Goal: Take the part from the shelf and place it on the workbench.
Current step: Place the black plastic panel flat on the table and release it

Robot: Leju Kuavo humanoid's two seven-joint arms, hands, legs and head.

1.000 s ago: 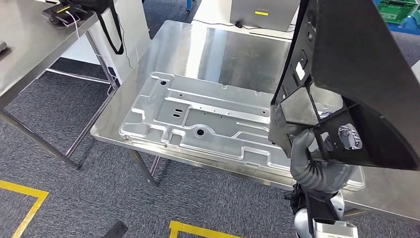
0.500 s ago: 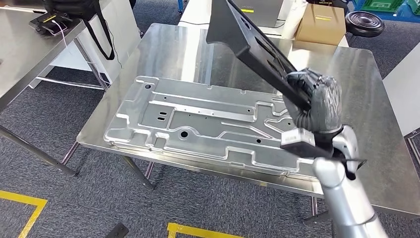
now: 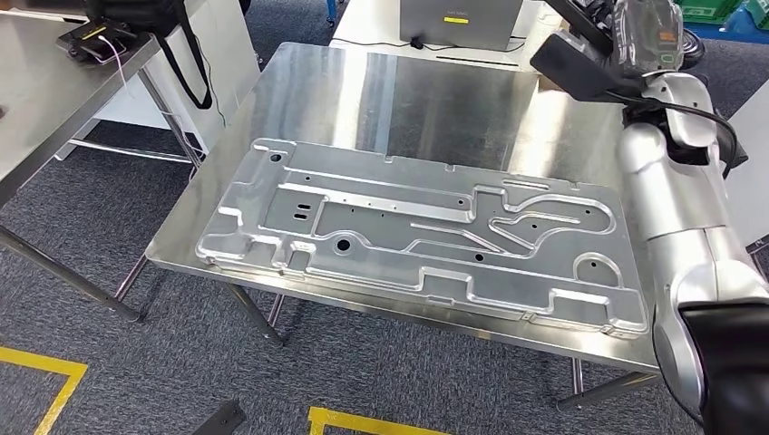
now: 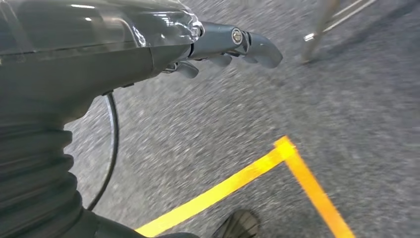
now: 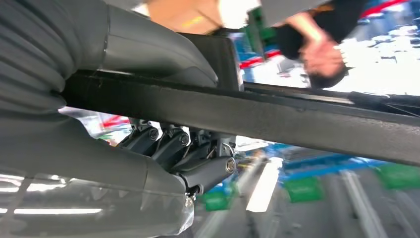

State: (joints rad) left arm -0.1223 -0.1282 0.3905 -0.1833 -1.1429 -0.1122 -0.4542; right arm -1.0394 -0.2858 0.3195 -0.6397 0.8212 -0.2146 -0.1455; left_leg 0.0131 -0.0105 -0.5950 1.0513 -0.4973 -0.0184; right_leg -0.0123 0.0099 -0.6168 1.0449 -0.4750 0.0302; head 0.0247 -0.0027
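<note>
The right hand [image 3: 646, 34] grips the black part [image 5: 277, 119], raised above the bench's [image 3: 435, 100] far right corner. The left hand [image 4: 218, 47] hangs over carpet, fingers loose, holding nothing.

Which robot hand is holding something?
The right hand, raised beyond the workbench, grips the black part. The left hand hangs over the carpet with nothing in it.
</note>
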